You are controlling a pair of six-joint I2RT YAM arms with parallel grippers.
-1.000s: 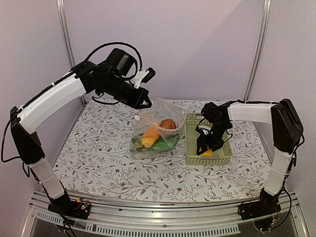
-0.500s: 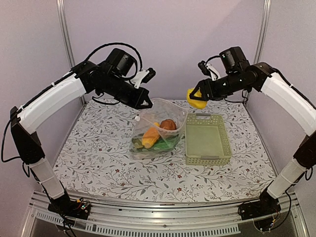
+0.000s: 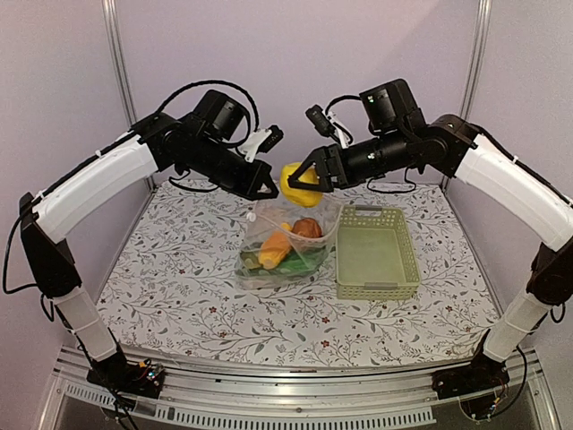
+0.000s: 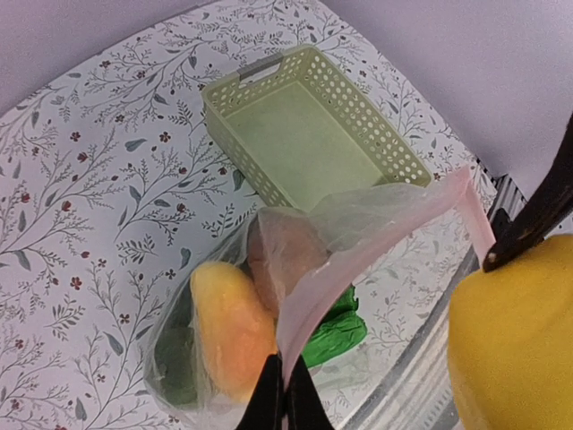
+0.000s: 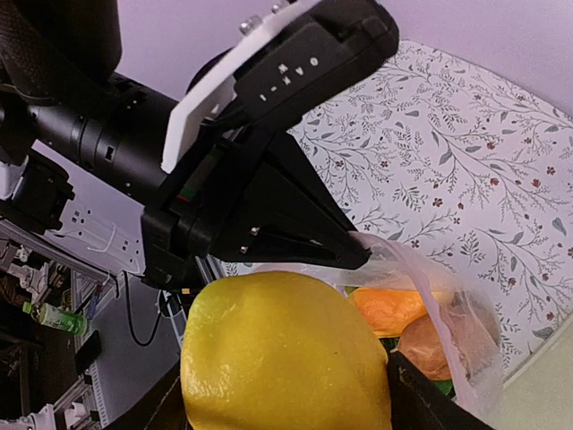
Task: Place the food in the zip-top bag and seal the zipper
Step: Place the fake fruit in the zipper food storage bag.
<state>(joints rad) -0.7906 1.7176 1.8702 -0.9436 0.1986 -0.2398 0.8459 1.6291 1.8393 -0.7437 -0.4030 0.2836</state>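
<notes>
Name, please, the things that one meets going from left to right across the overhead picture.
In order: left claw → lemon → basket. The bag lies under the claw and the lemon and overlaps both, so I leave it out.

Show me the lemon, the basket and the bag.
lemon (image 3: pixel 294 184), top view, its yellow side.
basket (image 3: pixel 376 251), top view, its bare floor.
bag (image 4: pixel 385 215), left wrist view, its clear upper wall.
</notes>
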